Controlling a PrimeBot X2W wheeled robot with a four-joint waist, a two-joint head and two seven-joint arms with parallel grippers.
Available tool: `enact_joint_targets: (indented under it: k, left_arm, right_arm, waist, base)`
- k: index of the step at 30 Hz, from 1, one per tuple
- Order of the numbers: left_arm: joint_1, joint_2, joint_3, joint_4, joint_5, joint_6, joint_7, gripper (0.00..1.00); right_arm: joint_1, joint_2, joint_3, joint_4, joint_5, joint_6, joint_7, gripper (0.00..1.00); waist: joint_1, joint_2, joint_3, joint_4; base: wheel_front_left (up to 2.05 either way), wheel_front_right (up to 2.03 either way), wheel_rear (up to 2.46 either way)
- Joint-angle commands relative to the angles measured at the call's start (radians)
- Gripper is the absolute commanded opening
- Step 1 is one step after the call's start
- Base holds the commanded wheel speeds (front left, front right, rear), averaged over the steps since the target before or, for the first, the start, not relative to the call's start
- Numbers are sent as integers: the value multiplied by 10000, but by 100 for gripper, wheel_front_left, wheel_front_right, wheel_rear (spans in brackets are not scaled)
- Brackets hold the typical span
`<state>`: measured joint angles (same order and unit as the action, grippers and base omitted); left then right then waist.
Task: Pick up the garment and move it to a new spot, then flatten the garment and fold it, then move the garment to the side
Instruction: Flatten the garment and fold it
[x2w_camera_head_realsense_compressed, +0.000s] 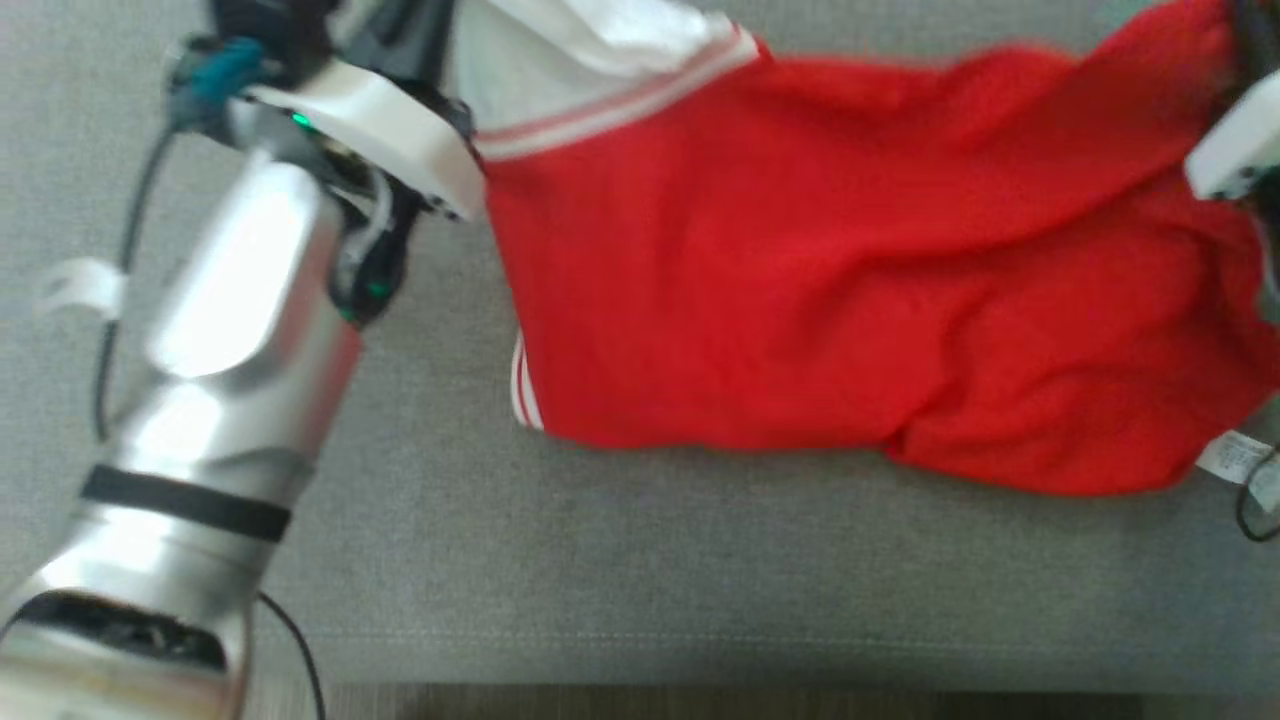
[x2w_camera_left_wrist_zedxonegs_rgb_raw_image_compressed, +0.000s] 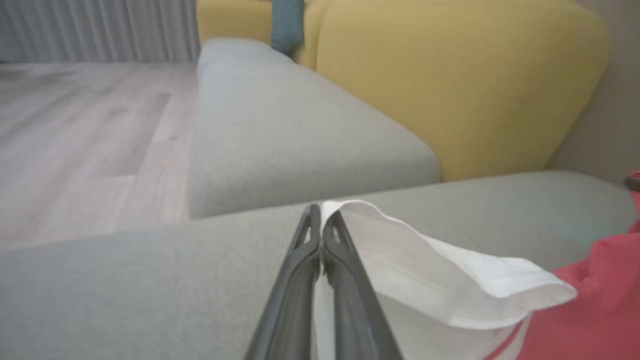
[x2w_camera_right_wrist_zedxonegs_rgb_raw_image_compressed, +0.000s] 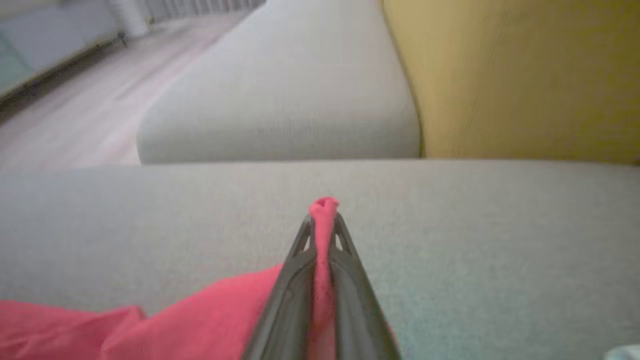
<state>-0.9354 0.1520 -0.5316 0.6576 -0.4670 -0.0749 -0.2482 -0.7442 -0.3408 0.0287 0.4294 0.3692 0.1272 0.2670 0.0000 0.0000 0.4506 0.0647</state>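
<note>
The red garment (x2w_camera_head_realsense_compressed: 800, 280) lies spread across the grey sofa seat (x2w_camera_head_realsense_compressed: 600, 560), held at two ends. The left gripper (x2w_camera_left_wrist_zedxonegs_rgb_raw_image_compressed: 320, 220) is closed on the edge of the white sleeve (x2w_camera_left_wrist_zedxonegs_rgb_raw_image_compressed: 425, 270), and the right gripper (x2w_camera_right_wrist_zedxonegs_rgb_raw_image_compressed: 323, 220) is closed on a small fold of red cloth, which sticks out a little past its tips. It seems the step in hand is to lift the garment off the seat. To do this well, I think both grippers should rise together gently and evenly, so that the cloth lifts clear of the seat. The right grip holds only a thin pinch, so a hard pull can make it slip out. The red cloth has soft wrinkles in the middle and a bunched part at the near edge on the right side; these need to go before any fold. The grippers should open only when the cloth rests flat, well away from the yellow backrest (x2w_camera_left_wrist_zedxonegs_rgb_raw_image_compressed: 450, 90).
</note>
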Motion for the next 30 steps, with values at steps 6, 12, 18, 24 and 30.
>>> enact_joint_targets:
  k: [6,12,18,24,30]
  left_arm:
    - [271,1310,1182,-2811,279,585,-130,0]
    - [320,1878,1443,-4716,430,867,163,0]
    - [-191,2407,1694,-6602,620,1287,1195,0]
    - [-676,2590,1741,-7354,650,1473,2007,0]
    - [-962,2549,1672,-7162,526,1497,2442,0]
  right_arm:
    - [1018,-231,-764,-2754,338,35,-881,0]
    - [1494,-67,-1323,-4914,226,35,-624,0]
    - [1555,232,-1807,-6943,276,35,182,0]
    - [1370,407,-2245,-7484,645,35,897,0]
    - [1402,522,-2257,-7193,913,35,1234,0]
  waist:
    - [0,0,-1095,-91]
    - [0,0,-1925,-106]
    - [0,0,-2789,-86]
    - [0,0,-3405,-115]
    - [0,0,-3636,-153]
  base:
    - [0,0,0]
    - [0,0,0]
    - [0,0,0]
    - [0,0,0]
    - [0,0,0]
